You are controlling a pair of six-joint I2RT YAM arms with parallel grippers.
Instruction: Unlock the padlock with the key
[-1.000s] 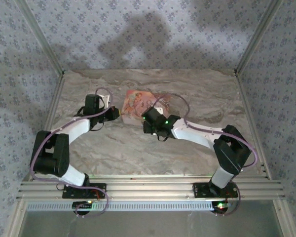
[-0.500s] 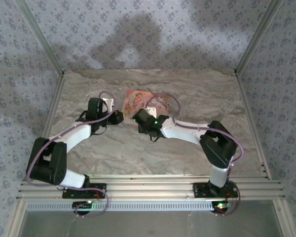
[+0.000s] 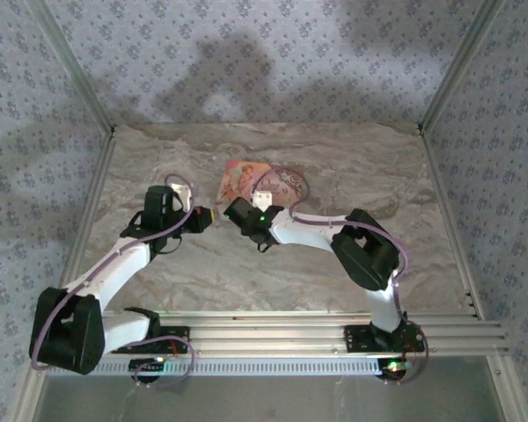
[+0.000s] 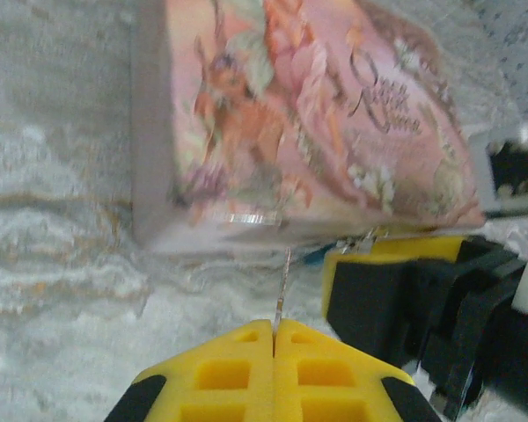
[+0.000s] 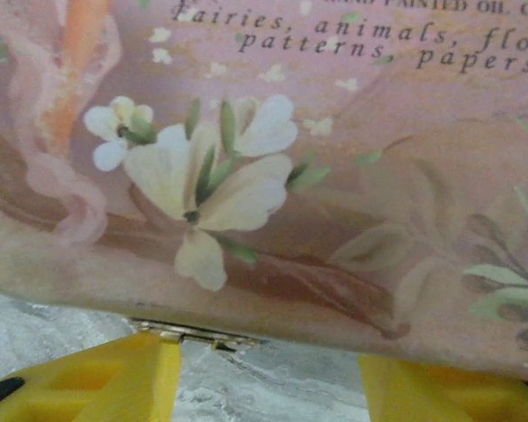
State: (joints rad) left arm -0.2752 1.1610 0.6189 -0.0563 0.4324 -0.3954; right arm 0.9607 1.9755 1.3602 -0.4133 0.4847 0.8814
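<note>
Two words, "Fairies, animals", show on box; left end effector clenches key, right end effector released.

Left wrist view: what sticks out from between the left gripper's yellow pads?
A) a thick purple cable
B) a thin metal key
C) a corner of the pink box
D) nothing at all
B: the left gripper is shut on a thin metal key whose tip points toward the pink box.
</note>
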